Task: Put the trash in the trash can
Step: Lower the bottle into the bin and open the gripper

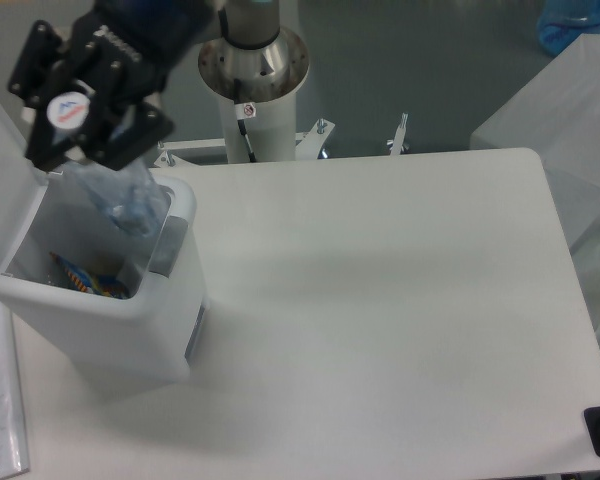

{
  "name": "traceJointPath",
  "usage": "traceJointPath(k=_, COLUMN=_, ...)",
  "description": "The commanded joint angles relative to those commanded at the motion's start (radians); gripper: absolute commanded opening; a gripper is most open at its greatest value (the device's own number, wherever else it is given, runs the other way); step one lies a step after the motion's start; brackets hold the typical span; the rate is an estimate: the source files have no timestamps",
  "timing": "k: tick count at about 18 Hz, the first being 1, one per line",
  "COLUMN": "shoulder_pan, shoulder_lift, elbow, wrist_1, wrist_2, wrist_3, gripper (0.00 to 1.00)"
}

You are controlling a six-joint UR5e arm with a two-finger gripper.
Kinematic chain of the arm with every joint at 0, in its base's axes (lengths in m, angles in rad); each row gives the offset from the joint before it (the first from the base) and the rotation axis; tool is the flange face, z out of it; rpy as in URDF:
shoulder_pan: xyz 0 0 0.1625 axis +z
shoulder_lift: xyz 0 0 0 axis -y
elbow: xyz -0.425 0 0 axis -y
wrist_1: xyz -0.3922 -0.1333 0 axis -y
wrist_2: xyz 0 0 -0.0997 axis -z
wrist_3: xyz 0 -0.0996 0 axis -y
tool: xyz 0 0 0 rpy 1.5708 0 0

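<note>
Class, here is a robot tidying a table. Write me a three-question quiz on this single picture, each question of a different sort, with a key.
1. True or false: the claw is directly above the open bin.
2. Multiple choice: what hangs from the claw? A) a clear plastic bottle B) a metal can C) a paper cup
3. Short answer: is anything already lying inside the bin, and what does it look like?

Key
1. True; it hangs over the bin's open top, with the lid flipped up on the left.
2. A.
3. Yes, a colourful item with blue and orange on it lies at the bottom; what it is cannot be told.
</note>
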Motion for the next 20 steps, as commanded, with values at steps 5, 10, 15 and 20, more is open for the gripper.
traceJointPath(k=5, shoulder_pan=-0.014, shoulder_lift=-0.014, elbow=-0.021, wrist_1=0.0, wrist_2=0.0, wrist_3=0.029, gripper=0.15)
traceJointPath(k=10, shoulder_pan=-0.017, shoulder_lift=-0.017, elbow=-0.078, wrist_1=0.021, wrist_2=0.002, wrist_3=0.118, gripper=0.23)
traceJointPath(k=15, shoulder_pan=-0.017, shoulder_lift=-0.015, elbow=-0.08, wrist_1=0.023, wrist_2=0.006, wrist_3=0.132, gripper=0.41)
traceJointPath(k=20, shoulder_pan=-0.017, shoulder_lift=-0.011, elbow=-0.078, wrist_1=0.022, wrist_2=0.009, wrist_3=0.131, gripper=0.47)
